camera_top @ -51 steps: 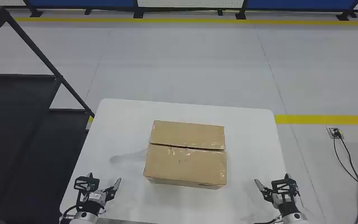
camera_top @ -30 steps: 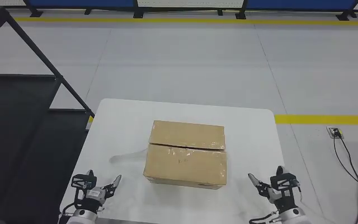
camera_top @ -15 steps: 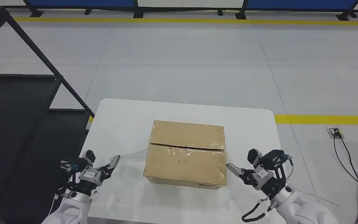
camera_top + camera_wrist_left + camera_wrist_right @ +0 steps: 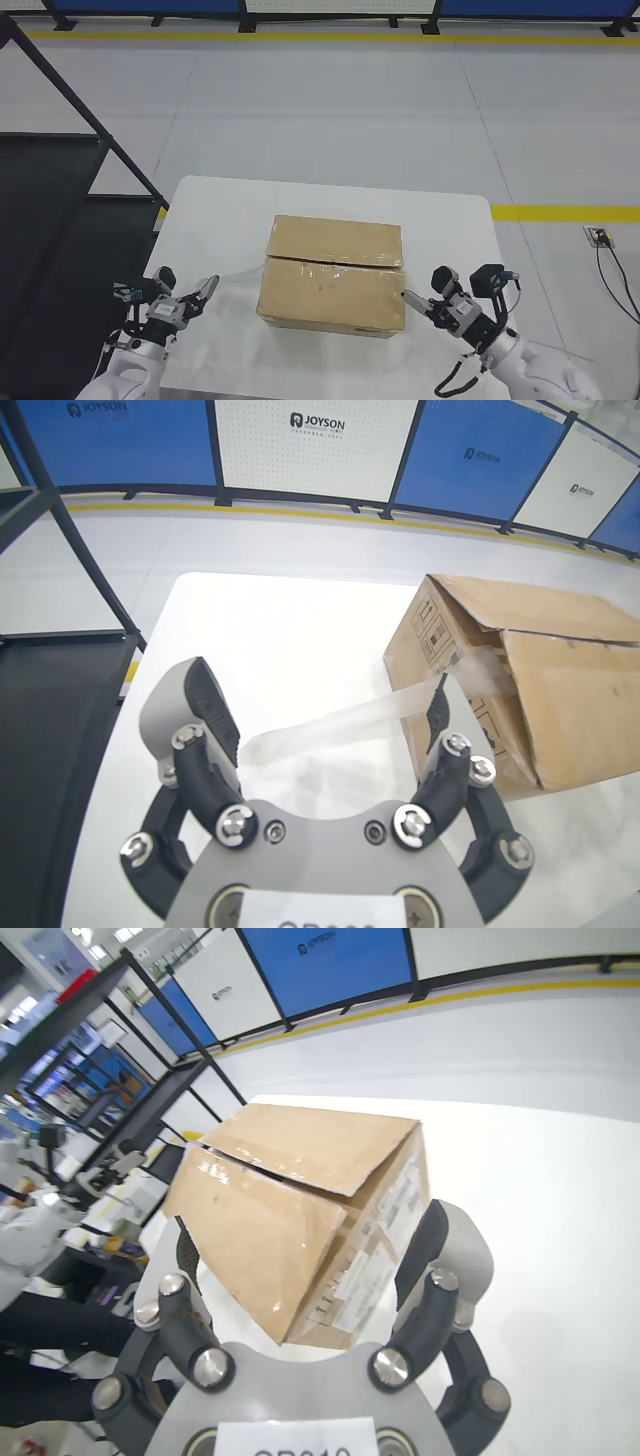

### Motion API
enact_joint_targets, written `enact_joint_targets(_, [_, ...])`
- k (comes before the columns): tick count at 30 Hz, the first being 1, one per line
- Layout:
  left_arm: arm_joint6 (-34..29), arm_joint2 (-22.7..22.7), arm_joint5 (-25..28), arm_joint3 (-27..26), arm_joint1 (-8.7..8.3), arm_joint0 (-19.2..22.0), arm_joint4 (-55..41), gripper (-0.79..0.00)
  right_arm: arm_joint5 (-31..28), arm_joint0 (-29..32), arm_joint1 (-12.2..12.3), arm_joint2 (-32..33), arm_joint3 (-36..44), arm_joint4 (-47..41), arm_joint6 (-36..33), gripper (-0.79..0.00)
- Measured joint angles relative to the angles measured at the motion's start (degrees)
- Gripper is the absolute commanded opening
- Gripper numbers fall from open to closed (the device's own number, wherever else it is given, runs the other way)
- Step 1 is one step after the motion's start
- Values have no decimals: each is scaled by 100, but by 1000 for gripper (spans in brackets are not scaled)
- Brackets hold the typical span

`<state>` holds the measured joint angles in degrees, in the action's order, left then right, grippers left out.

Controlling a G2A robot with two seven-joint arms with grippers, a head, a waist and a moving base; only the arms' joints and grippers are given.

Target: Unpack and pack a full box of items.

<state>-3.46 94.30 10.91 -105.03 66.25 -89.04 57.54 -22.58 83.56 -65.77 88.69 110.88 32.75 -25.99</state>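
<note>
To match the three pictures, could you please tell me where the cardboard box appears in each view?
Top view: cardboard box central, between left gripper and right gripper.
Left wrist view: box beyond the left gripper, off to one side.
Right wrist view: box straight ahead of the right gripper.
Shared landmark: the slit between its top flaps.

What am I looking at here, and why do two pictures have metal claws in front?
It is a two-armed robot at a white table. One picture looks down from a camera above its arms; the other two come from cameras on its wrists, so each shows its own end effector, the two-fingered part that grasps. On the table stands a cardboard box, top flaps shut, with a loose strip of clear tape trailing from one end. The left end effector is open near that tape; the right end effector is open by the box's other end. Neither holds anything.
</note>
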Motion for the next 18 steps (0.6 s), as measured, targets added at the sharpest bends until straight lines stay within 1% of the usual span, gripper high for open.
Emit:
enact_joint_targets(4, [-352, -41, 124, 98, 9, 261, -524, 0, -200, -465, 14, -119, -441, -1092, -595, 0])
enact_joint_targets(10, [-848, -17, 447, 264, 8, 518, -1403, 0, -324, -1097, 51, -248, -1178, -2396, -1571, 0])
enact_joint_targets(12, [-966, -1, 488, 280, 4, 567, -1591, 0, -353, -1283, 64, -267, -1422, -2618, -1767, 0])
enact_joint_targets(18, [-1124, 45, 552, 235, -3, 552, -1873, 0, -365, -1521, 81, -386, -1775, -2728, -1920, 0])
